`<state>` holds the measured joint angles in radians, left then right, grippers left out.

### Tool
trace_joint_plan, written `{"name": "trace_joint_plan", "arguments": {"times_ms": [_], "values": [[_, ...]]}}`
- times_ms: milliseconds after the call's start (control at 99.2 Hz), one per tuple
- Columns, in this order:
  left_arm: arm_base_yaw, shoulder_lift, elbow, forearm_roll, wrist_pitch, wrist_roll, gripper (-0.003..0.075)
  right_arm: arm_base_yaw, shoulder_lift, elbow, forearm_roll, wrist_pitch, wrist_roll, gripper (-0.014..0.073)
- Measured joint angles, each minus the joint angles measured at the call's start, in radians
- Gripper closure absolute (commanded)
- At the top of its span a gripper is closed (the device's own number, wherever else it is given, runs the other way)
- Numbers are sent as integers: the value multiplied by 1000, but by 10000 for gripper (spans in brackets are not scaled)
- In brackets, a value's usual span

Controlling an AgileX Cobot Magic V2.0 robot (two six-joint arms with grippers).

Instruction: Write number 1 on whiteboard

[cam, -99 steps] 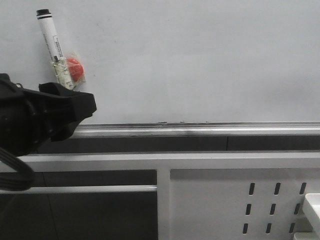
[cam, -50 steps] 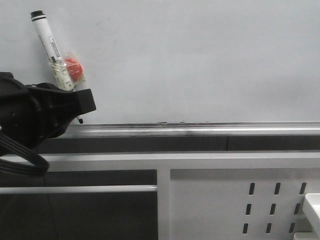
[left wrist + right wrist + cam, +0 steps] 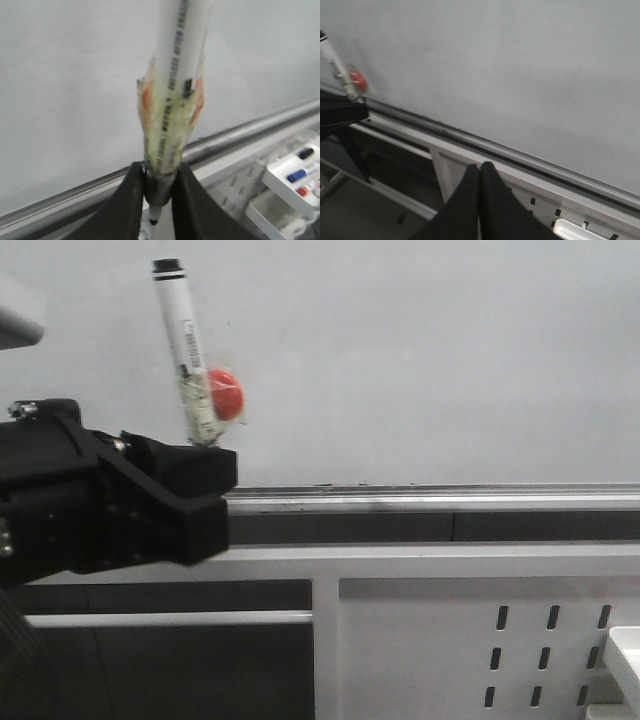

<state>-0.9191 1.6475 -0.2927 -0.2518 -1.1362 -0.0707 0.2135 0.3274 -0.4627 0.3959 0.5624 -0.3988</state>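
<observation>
The left gripper (image 3: 158,187) clamps the marker (image 3: 184,350) near its tip to write on the blank whiteboard (image 3: 430,360); the right gripper (image 3: 480,185) moves, jaws together.

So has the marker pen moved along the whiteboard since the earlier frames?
Yes. In the front view the marker pen, shut in the left gripper, has shifted right along the silver rail and stands more upright than before.

A white perforated metal panel (image 3: 480,640) stands well right of and below the pincer; a tray of coloured markers (image 3: 295,177) lies nearby.
</observation>
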Motion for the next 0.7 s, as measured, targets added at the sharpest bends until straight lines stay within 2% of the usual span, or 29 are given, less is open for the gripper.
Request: {"name": "trace_joint_plan", "arguments": {"times_ms": [141, 212, 292, 464, 514, 574, 695], "values": [[-3, -21, -4, 99, 11, 88, 740, 126, 115, -87, 2, 62, -75, 662], [-5, -61, -25, 135, 85, 173, 740, 181, 192, -136, 2, 93, -94, 650], [-5, -122, -65, 164, 276, 275, 740, 230, 289, -195, 2, 117, -118, 569], [-5, -260, -179, 176, 758, 513, 740, 319, 488, -297, 2, 127, -157, 247], [-5, -290, -210, 178, 871, 568, 740, 341, 535, -321, 2, 123, -157, 186], [-5, -311, -241, 180, 978, 598, 740, 356, 581, -346, 2, 118, -157, 158], [-5, -329, -280, 198, 1105, 617, 740, 373, 665, -380, 2, 116, -159, 161]]}}
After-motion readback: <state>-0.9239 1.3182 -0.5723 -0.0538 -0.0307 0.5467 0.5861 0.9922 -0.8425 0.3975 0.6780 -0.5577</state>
